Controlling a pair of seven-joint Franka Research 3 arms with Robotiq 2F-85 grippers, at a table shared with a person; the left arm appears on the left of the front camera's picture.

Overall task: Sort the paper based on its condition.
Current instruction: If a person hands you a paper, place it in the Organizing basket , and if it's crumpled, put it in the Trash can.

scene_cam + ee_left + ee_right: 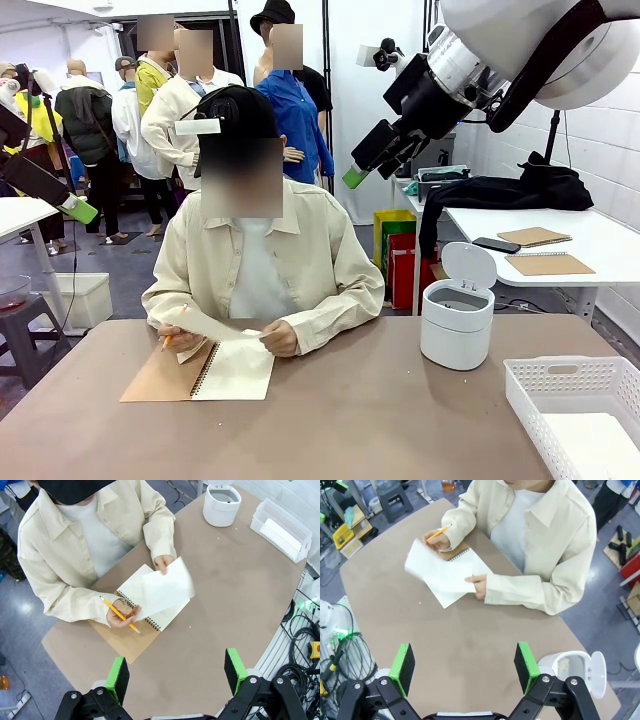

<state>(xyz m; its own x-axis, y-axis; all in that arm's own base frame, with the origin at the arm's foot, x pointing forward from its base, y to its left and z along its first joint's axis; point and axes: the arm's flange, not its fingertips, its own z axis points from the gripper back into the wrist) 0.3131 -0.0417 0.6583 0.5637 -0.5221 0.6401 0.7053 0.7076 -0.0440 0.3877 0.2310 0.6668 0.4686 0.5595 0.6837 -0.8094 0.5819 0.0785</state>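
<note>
Paper: loose thin white sheet [167, 587] lifted off open spiral notebook with brown cover [145, 612], pinched at one edge by person's hand [163, 562], other corner by hand [122, 616] with yellow pencil [119, 614]. Sheet bowed, hanging over notebook's blank page, partly covering it. Notebook flat on brown tabletop [360, 420], right in front of seated person in cream shirt [320, 260].

Landmark = notebook. White round bin with flip lid up [458, 315] off to robot's right of notebook, well apart. White perforated plastic basket [575, 410] further right, past bin, at table corner; more white sheets lying flat inside.

Left gripper [176, 672]: raised high above table on robot's side of notebook, green pads spread wide, nothing between them, touching nothing.

Right gripper [465, 665]: also raised above table, near side of notebook, pads wide apart, empty. In front view, right arm up in air above bin, clear of table.
</note>
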